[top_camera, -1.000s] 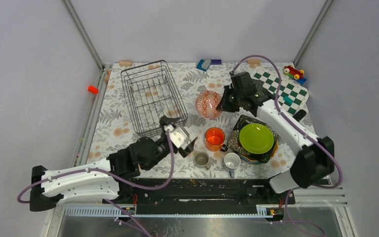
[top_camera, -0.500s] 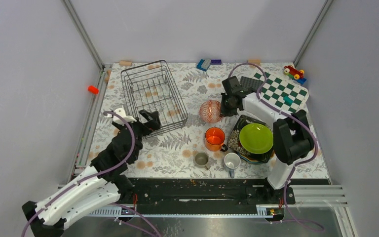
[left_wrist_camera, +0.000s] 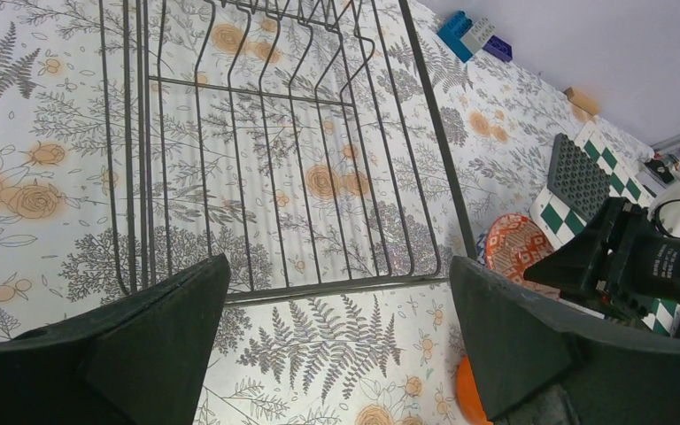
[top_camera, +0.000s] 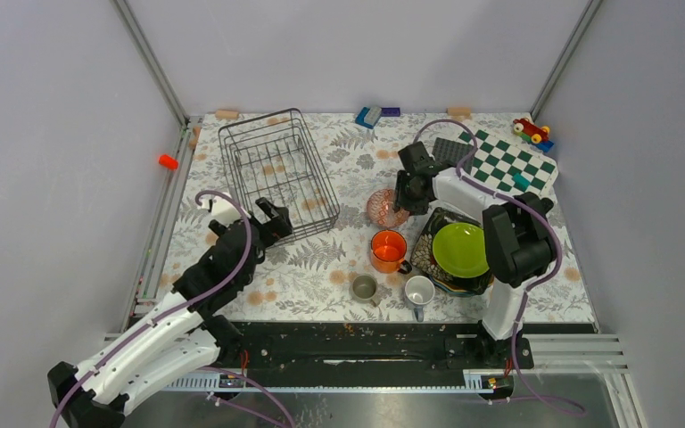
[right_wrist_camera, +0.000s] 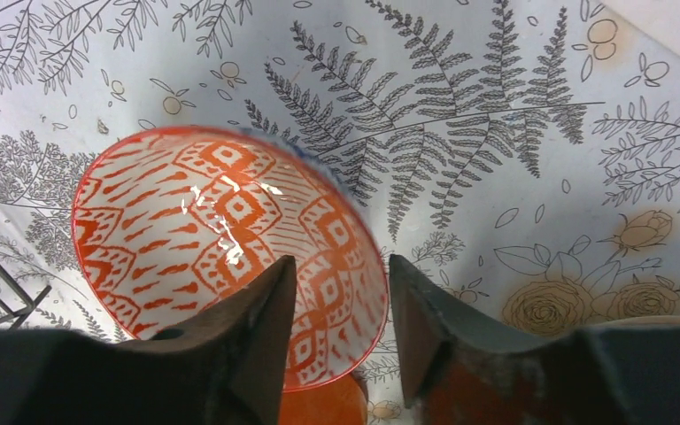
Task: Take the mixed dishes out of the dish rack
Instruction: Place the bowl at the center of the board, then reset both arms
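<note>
- The right gripper (right_wrist_camera: pixel 336 274) is at the rim of the patterned bowl (right_wrist_camera: pixel 230 257), one finger inside and one outside. The bowl is out to the right of the dish rack (top_camera: pixel 276 174) and apart from it.
- The step in hand looks like setting this bowl down. Whether its foot already touches the table cannot be told.
- The orange mug (top_camera: pixel 389 250) sits right of the rack and nearer the arm bases, just beside the bowl.
- Once the foot is surely down, open the jaws fully, then lift straight up. A sideways exit could drag the thin rim and tip it.
- The left gripper (left_wrist_camera: pixel 336 266) hovers at the rack's near corner, jaws spread wide and holding nothing.
- The rack shows only bare wires and prongs, so this bowl is likely the last item.
</note>
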Tool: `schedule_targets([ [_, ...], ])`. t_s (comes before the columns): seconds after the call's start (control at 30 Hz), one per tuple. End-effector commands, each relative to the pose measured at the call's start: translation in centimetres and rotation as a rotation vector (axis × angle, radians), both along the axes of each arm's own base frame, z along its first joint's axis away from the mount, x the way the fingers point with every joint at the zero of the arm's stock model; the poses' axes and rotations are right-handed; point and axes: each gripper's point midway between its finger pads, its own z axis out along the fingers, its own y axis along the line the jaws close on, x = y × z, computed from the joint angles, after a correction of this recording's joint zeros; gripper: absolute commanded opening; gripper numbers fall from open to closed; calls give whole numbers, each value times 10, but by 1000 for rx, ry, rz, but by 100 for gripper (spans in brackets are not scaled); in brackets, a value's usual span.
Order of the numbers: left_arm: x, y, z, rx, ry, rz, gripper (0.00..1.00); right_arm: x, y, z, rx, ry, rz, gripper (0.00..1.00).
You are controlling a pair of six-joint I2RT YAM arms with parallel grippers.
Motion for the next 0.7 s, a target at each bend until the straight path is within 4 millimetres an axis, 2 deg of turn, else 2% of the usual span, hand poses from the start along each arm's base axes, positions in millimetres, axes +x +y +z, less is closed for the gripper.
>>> schedule_targets([
  [0.0,2,6,8,-37,-28,34,99,8,-12,25,-25,-81,-34,54],
  [0.13,1,10,11,-42,-38,46,99,10,-18,64,-19,-173,-44,72],
  [0.23,1,12,10,-26,-36,47,99,8,-27,106,-15,-275,-61,82],
  [0.33,3,13,10,-18,-30,55,99,-3,-41,145,-2,-392,-94,99],
  [0.37,4,13,10,-18,-29,54,99,-8,-48,157,-7,-434,-112,99],
  [0.43,6,12,9,-17,-22,50,99,-24,-67,182,-13,-527,-166,100],
  [0.53,11,16,7,-16,-10,60,99,-51,-105,202,-61,-658,-282,100],
  [0.63,17,24,4,-16,-2,85,99,-82,-145,205,-136,-760,-376,100],
  [0.67,18,27,1,-18,1,92,99,-93,-158,200,-170,-775,-414,100],
])
